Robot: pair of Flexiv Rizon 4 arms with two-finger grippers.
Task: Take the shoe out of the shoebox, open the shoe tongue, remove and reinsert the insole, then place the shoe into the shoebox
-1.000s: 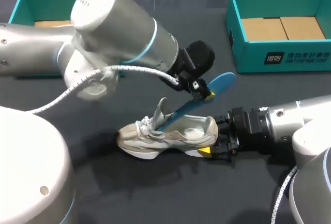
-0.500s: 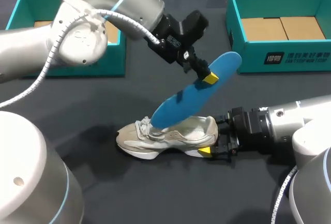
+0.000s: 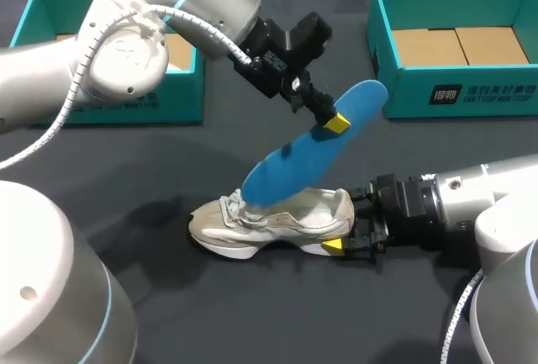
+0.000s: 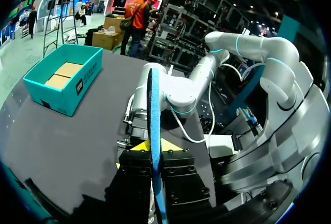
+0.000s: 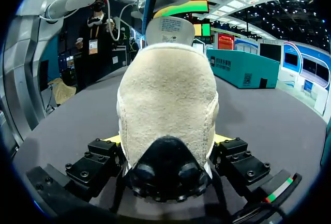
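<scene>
Since a second ago your left gripper (image 3: 334, 120) has hauled the blue insole (image 3: 307, 158) up and out of the shoe (image 3: 277, 217); over the last half second it only crept slightly toward the far edge of the worktop (image 3: 168, 297). Left fingers are pinching the insole near its heel end, and the left wrist view shows it edge-on between them (image 4: 153, 131). It hangs tilted, toe end low over the laces; can't tell whether it is fully clear of the shoe. The shoe sits upright on its sole around mid-worktop, toe toward the left edge. Your right gripper (image 3: 340, 242) is clamped on the heel from both sides, confirmed in the right wrist view (image 5: 166, 138). Two teal shoeboxes sit open at the far left corner (image 3: 101, 112) and the far right corner (image 3: 454, 87), well apart from the shoe. Progress as I read it: shoe is out and the insole removal is essentially done; the tongue is hidden behind the insole. You still have to reinsert the insole, then box the shoe
</scene>
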